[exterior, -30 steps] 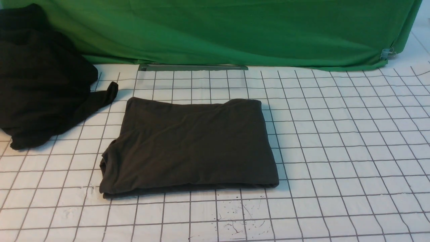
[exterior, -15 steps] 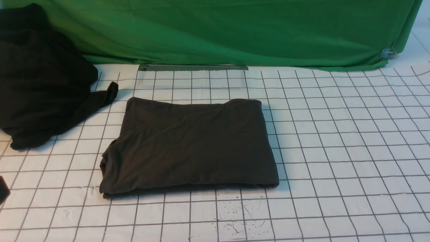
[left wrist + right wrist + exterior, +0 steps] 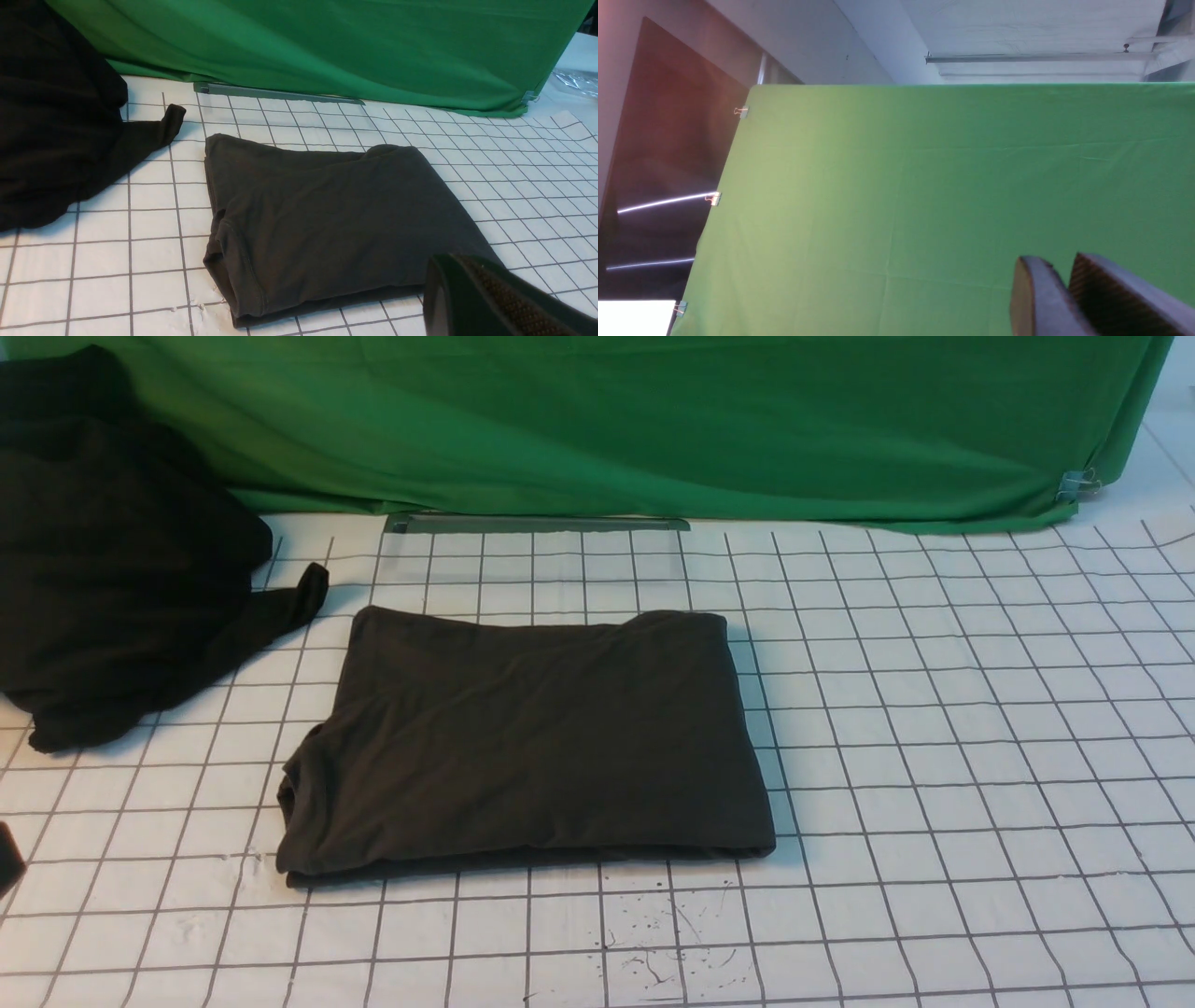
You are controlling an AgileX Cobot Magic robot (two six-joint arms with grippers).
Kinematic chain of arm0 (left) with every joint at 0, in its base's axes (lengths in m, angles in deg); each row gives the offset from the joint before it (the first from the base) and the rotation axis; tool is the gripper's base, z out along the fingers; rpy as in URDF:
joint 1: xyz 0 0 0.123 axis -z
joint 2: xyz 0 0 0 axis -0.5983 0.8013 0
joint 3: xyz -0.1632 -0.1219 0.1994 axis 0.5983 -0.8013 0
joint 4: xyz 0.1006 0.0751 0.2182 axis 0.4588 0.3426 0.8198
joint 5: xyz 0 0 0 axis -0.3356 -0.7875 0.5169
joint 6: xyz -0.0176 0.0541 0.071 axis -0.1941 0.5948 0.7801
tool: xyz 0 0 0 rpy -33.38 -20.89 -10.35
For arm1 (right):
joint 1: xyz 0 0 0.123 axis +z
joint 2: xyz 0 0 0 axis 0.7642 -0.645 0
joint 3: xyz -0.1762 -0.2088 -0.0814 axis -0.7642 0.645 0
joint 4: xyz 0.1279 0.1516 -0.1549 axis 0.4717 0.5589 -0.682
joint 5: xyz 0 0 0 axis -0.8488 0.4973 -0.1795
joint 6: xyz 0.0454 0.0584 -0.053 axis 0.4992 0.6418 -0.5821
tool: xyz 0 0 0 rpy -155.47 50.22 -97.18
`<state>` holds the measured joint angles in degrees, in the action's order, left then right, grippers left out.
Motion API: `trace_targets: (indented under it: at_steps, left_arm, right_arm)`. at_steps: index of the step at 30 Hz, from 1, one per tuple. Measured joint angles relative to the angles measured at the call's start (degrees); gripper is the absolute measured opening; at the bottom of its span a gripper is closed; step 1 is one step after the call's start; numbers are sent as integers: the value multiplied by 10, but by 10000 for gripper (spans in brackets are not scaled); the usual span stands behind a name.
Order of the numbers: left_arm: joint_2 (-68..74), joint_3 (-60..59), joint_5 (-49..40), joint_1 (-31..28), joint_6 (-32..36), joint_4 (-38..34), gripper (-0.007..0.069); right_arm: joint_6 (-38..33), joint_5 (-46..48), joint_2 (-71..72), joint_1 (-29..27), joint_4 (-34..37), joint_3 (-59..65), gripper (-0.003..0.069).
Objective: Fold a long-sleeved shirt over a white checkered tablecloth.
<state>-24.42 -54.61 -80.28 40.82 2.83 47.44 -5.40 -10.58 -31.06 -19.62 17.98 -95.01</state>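
Green backdrop (image 3: 653, 420) behind, the long-sleeved shirt (image 3: 532, 742) lies folded mid-desk on the white checkered tablecloth (image 3: 980, 756); left end effector (image 3: 472, 298) together, right end effector (image 3: 1059, 298) slightly apart, both should stay clear.

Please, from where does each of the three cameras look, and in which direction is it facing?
Front view: between the arms, looking forward and down at the folded shirt on the tablecloth; only a dark bit of the left arm at the edge.
Left wrist view: low, by the shirt's left, facing shirt and green cloth; left claw at the edge.
Right wrist view: raised, facing the green cloth and ceiling; right claw slightly parted.
Shared: front and left wrist both show the shirt and black heap.
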Motion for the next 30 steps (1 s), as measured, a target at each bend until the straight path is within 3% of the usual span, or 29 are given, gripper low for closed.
trace_targets:
  at_steps: [6, 10, 12, 18, 30]
  left_arm:
    - [0, -19, 40, 0, 38, 15, -2]
    - [-31, -123, 186, -15, 52, 32, 1]
    - [-63, -181, 216, -32, 53, 38, 1]
    - [-119, -316, 224, -59, 53, 76, 1]
    - [-120, -324, 259, -59, 53, 90, 1]
  right_arm:
    - [0, 0, 0, 0, 0, 0, 121]
    - [0, 0, 0, 0, 0, 0, 125]
    - [0, 0, 0, 0, 0, 0, 130]
    - [0, 0, 0, 0, 0, 0, 146]
    - [0, 0, 1, 0, 0, 0, 168]
